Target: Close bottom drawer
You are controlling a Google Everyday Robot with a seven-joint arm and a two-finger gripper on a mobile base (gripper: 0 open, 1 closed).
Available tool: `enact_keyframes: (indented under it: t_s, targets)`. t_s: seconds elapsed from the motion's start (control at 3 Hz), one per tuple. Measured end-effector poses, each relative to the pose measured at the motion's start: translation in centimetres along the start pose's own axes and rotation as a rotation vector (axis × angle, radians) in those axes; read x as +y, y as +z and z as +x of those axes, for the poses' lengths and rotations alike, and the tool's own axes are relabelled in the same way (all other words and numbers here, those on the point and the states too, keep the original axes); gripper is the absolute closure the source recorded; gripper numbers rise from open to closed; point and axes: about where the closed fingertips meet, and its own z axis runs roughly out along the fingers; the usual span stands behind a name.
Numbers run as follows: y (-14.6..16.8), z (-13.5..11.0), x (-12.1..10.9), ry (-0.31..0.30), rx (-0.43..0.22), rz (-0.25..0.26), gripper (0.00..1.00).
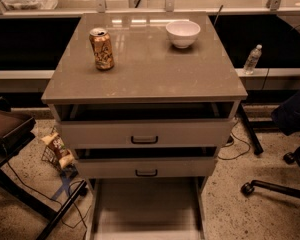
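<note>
The cabinet [145,79] stands in the middle of the camera view with three pale grey drawers. The bottom drawer [146,209] is pulled far out toward me; its long flat tray runs to the frame's lower edge and its front and pull are out of view. The top drawer [145,132] and the middle drawer [146,167] each stand slightly out, with small black pulls. The gripper is not in view.
A soda can [101,49] and a white bowl [183,33] stand on the cabinet top. A water bottle [251,59] is on the right ledge. A snack bag [57,149] and cables lie on the floor at left; chair legs [272,186] at right.
</note>
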Motion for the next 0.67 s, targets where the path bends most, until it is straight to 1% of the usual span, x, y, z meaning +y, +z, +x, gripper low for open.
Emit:
enact_keyframes:
  t_s: [0.33,0.67]
  targets:
    - [1.3,-0.9,-3.1,-0.038,0.007,0.003,1.0]
    - [2.3,-2.9,-6.8,-0.089,0.003,0.01,1.0]
